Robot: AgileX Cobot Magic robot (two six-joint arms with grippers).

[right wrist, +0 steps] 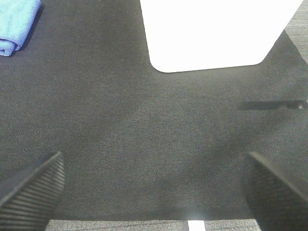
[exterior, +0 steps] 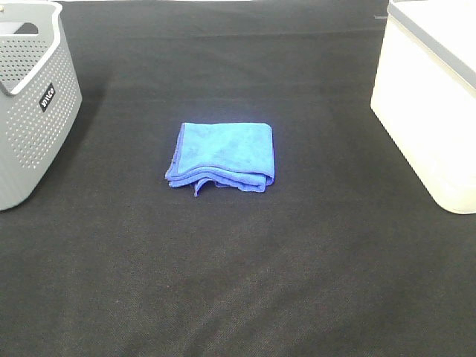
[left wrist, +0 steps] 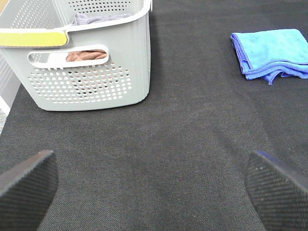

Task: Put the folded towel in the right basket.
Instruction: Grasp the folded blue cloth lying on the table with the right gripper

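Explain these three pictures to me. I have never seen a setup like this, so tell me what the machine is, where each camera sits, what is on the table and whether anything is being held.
This is a robot with two arms, each ending in a two-fingered gripper. One picture comes from a camera mounted high above the table; neither arm shows in it. The other two come from cameras on the wrists, looking past the dark fingertips. On the black cloth lies a folded blue towel. A grey perforated basket stands on the left, with some fabric already inside it, and a white basket stands on the right. The left gripper and the right gripper are both open and hold nothing. The towel sits untouched between the baskets.
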